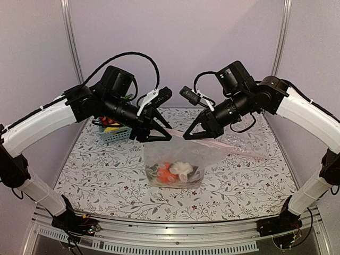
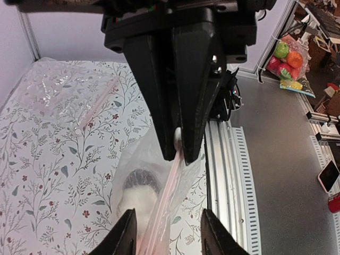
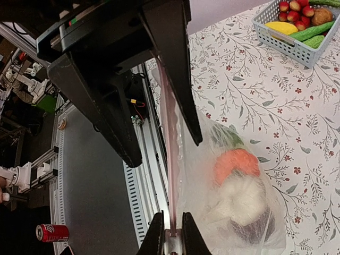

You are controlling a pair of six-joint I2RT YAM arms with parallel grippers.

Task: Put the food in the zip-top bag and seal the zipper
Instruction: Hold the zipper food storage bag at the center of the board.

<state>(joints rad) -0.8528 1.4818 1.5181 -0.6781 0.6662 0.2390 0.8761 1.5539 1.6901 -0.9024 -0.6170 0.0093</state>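
Note:
The zip-top bag hangs by its mouth between my two grippers. Inside it are the orange piece, the cream-white vegetable and the dark maroon piece. My right gripper is shut on the pink zipper partway along the mouth; it also shows in the top view. My left gripper is partly open, its fingers on either side of the zipper; it also shows in the top view.
A blue basket with small red fruits and green cucumbers stands at the back left behind my left arm. A second clear bag lies flat on the floral cloth at the right. The table's metal front rail is below the bag.

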